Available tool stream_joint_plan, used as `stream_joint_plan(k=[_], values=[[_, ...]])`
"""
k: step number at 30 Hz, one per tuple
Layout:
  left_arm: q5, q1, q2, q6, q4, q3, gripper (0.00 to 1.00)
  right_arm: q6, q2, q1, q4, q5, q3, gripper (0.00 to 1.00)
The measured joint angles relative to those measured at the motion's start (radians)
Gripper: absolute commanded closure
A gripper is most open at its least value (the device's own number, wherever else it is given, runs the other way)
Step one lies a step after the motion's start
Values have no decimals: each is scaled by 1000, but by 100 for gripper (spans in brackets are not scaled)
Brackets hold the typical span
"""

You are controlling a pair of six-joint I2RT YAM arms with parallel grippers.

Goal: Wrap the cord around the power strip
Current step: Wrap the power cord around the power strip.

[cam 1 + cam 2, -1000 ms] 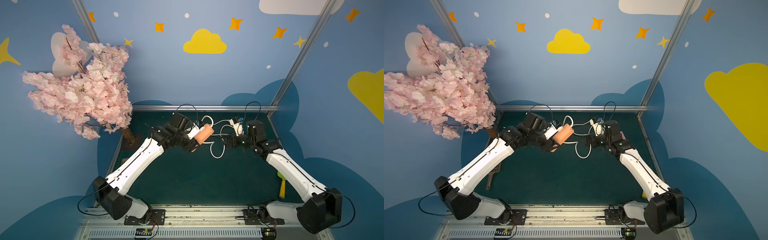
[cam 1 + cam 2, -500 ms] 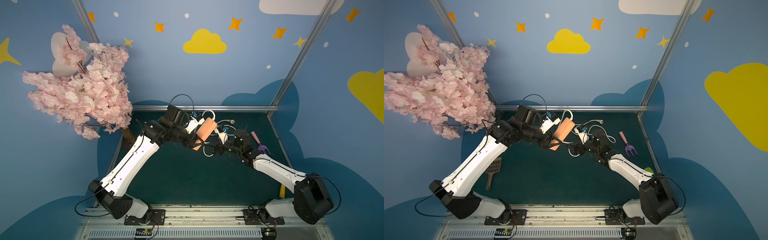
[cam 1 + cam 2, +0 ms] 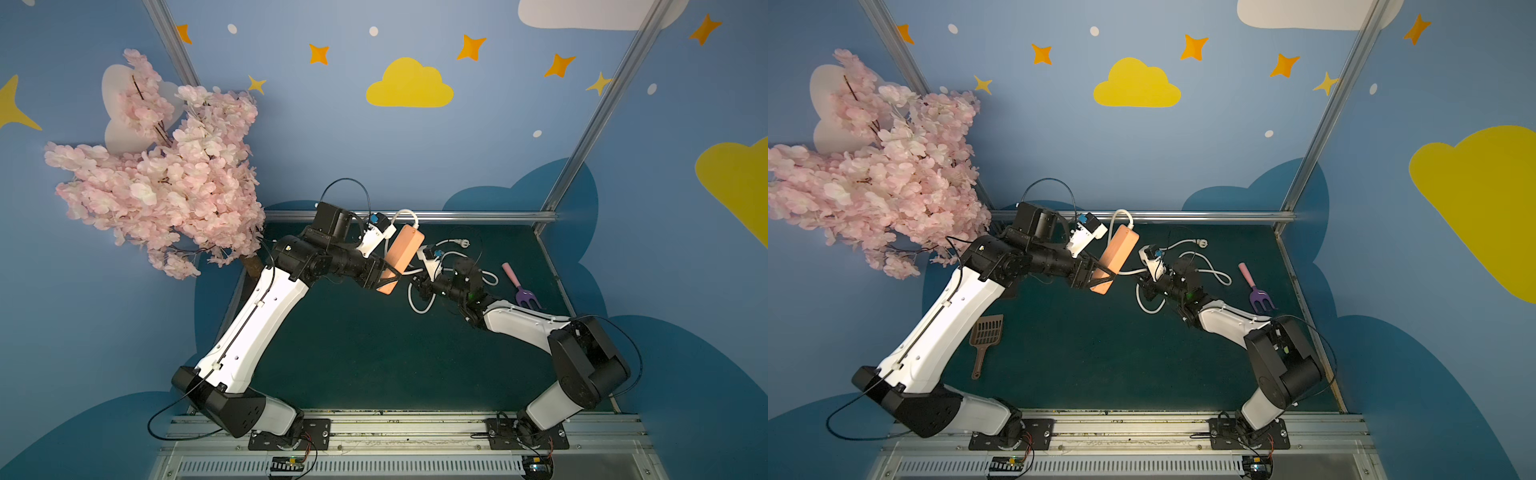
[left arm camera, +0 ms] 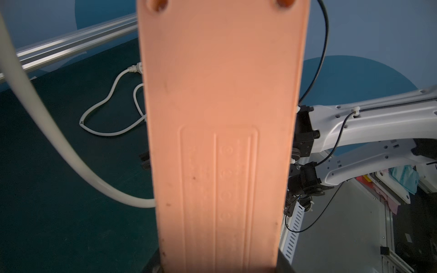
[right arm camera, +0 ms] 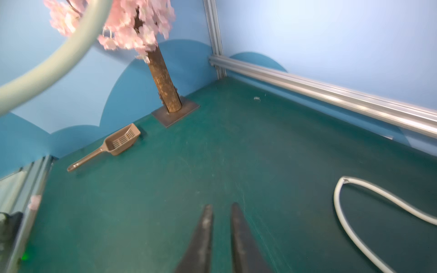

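1. Across the floor of the cell we see a dark green mat (image 3: 374, 353), scuffed with pale streaks in the right wrist view and closed at the back by an aluminium rail (image 3: 478, 216).
2. Around it rise blue walls (image 3: 415, 158), painted with darker blue hills, yellow and white clouds and orange stars; metal posts mark the corners.
3. We see a pink blossom tree (image 3: 166, 178) in the far left corner, its brown trunk standing on a metal plate (image 5: 176, 115) on the mat.
4. A brown slotted scoop (image 3: 986, 334) lies near the left wall, and a purple toy fork (image 3: 519, 286) with a pink handle lies near the right one.
5. We find the power strip (image 3: 401, 259) held off the mat, tilted, near the back middle; the left gripper (image 3: 385, 282) pinches its lower end.
6. The cord (image 4: 132, 200) arches out of the strip's far end, runs down beside it and passes behind it, then lies in loose loops on the mat; its plug (image 3: 463, 243) rests near the rail.
7. The right gripper (image 5: 221, 208) hovers low just beside the strip, its fingers (image 5: 205, 236) pressed nearly together with nothing between them; a cord loop lies on the mat beside it.
8. For writing, we make out only a moulded panel with round marks on the strip's face in the left wrist view, too blurred to read.
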Motion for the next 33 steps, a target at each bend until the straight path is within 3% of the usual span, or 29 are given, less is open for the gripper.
stream_joint_plan(k=[5,10,14,18,22,26,30,33], values=[[-40,77,15,25,-35,28,97,-16,-97,7,-21,73,-103,100],[-226,105,103,92,-82,132,97,-101,-314,42,-169,180,-182,100],[-387,96,202,151,-82,171,97,-242,-468,117,-348,245,-134,100],[-468,45,289,261,-78,152,97,-377,-496,157,-548,256,34,100],[-441,-65,276,406,-51,38,97,-484,-436,134,-726,291,263,100],[-376,-161,164,514,37,-159,97,-551,-296,53,-894,293,515,100],[-274,-173,-1,579,136,-308,97,-563,-164,-53,-1011,237,659,100],[-187,-187,-77,597,192,-331,97,-550,-77,-110,-1078,151,730,100]])
